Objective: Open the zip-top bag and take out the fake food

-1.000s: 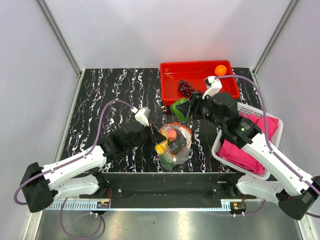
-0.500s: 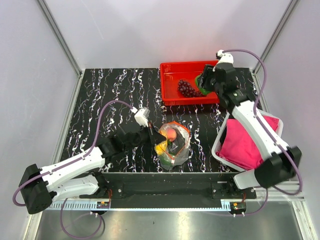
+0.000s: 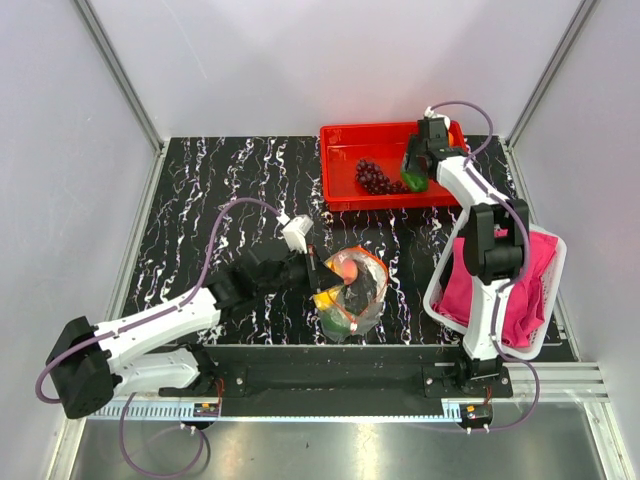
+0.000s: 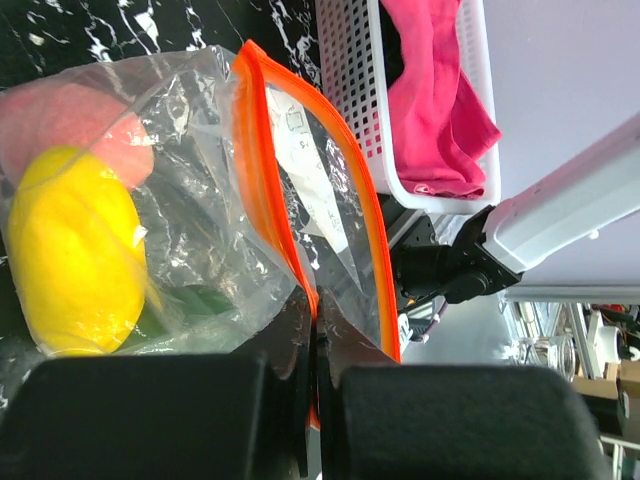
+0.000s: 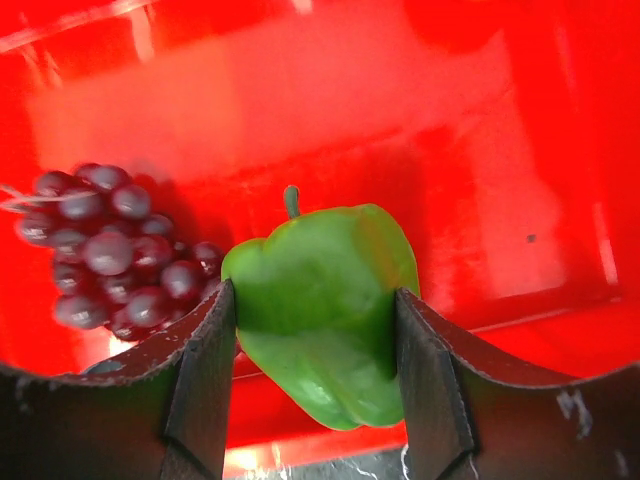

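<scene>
— Black marbled table [image 3: 200, 200], pale walls round it. Top view first: where's the zip-top bag [image 3: 358, 295]?
— Near edge, middle, between the two arms. Left gripper [image 3: 318, 272] is at its left rim. Yellow fruit [image 3: 327, 297] and a peach-coloured piece [image 3: 346, 267] are inside.
— Right side?
— Right gripper [image 3: 414, 176] is over the red tray [image 3: 390, 129] at the far edge, with the green pepper [image 3: 417, 182] in it. Grape bunch [image 3: 374, 177] lies in the tray just left of that. White basket [image 3: 437, 288] with pink cloths [image 3: 530, 280] is at the right edge.
— Left wrist view, jaws?
— Pressed together on the orange zip strip [image 4: 275, 190], pinching the bag's rim, and the mouth gapes. Yellow fruit [image 4: 70, 250] and peach-coloured piece [image 4: 70, 120] sit behind the clear plastic, touching. Something green is under the yellow one, can't tell what. White basket [image 4: 350, 90] and pink cloths [image 4: 430, 90] are beyond the bag.
— Right wrist view?
— Black fingers [image 5: 205, 370] on either side of the green pepper [image 5: 325, 300], both against it, clamped, stem pointing away from the camera. Grape bunch [image 5: 110, 260] is on the red tray [image 5: 450, 150] floor to the left, right beside the pepper; touching or not, can't tell. Whether the pepper rests on the tray floor, can't tell.
</scene>
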Controlling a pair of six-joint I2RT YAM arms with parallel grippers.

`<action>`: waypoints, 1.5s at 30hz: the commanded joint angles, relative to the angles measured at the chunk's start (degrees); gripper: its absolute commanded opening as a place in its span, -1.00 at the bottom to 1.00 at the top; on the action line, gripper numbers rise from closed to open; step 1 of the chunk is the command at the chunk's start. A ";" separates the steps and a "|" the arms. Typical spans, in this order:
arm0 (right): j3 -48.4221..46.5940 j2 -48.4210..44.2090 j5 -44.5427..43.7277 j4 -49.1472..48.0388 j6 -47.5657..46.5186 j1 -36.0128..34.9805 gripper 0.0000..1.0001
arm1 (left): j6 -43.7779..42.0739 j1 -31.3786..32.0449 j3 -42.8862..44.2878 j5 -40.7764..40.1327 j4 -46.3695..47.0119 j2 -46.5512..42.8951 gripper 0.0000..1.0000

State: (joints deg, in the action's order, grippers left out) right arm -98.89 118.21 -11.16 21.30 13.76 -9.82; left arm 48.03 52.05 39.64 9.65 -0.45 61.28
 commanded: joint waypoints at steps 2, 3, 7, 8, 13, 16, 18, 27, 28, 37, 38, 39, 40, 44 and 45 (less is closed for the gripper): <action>-5.96 3.85 3.77 1.02 1.97 -0.55 -0.51 | 3.64 -0.37 0.18 4.14 9.49 0.86 -1.00; -6.40 4.39 4.82 1.37 2.06 -0.55 -0.43 | 5.13 -0.46 -0.43 4.67 10.54 0.95 -1.00; -8.51 6.24 5.80 3.92 3.55 -0.55 0.12 | 4.62 -0.64 1.58 4.95 7.85 0.69 -1.00; -8.42 6.15 5.88 4.80 4.43 -0.55 0.28 | 4.09 -0.64 2.02 4.51 6.70 0.34 -1.00; -8.77 5.10 6.32 8.40 5.14 -0.55 0.99 | 3.38 -0.99 2.11 1.95 3.87 -1.77 -1.00; -10.10 3.70 3.17 14.72 5.92 -0.81 0.99 | 4.26 -1.25 1.24 1.43 3.88 -2.65 -1.00; -7.04 1.33 1.76 15.44 6.19 -1.25 0.99 | 5.31 -1.25 0.53 0.73 4.31 -3.09 -1.00; 6.15 -15.80 15.25 14.21 14.87 -1.25 1.00 | 6.28 -1.43 0.09 -0.77 3.00 -2.57 -1.00; 7.91 -16.60 19.55 12.64 15.07 -0.99 0.99 | 6.46 -1.43 0.00 -0.86 3.00 -2.48 -1.00; 29.97 -33.73 30.32 7.97 8.65 -9.14 1.00 | 7.78 -1.43 -1.84 -1.04 4.93 -2.39 -1.00; 32.60 -35.58 29.71 8.23 8.74 -9.94 0.99 | 7.69 -1.43 -1.67 -1.04 4.76 -2.30 -1.00; 33.93 -39.16 29.09 8.67 8.65 -11.08 0.99 | 7.61 -1.43 -1.49 -0.95 4.67 -1.87 -1.00; 35.25 -41.03 27.78 8.85 8.74 -12.14 0.99 | 7.34 -1.43 -1.41 -0.95 4.67 -1.86 -1.00; 41.13 -49.12 26.01 10.78 10.05 -18.72 0.99 | 6.90 -1.43 -1.49 -1.04 4.14 -1.42 -1.00; 41.76 -51.39 26.45 11.74 10.15 -19.52 0.99 | 6.81 -1.43 -1.41 -1.04 4.14 -1.34 -1.00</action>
State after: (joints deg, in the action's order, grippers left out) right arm -59.90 74.87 16.67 32.32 23.86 -25.39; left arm 55.42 50.83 37.98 9.65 1.39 59.42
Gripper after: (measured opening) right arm 0.993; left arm 0.011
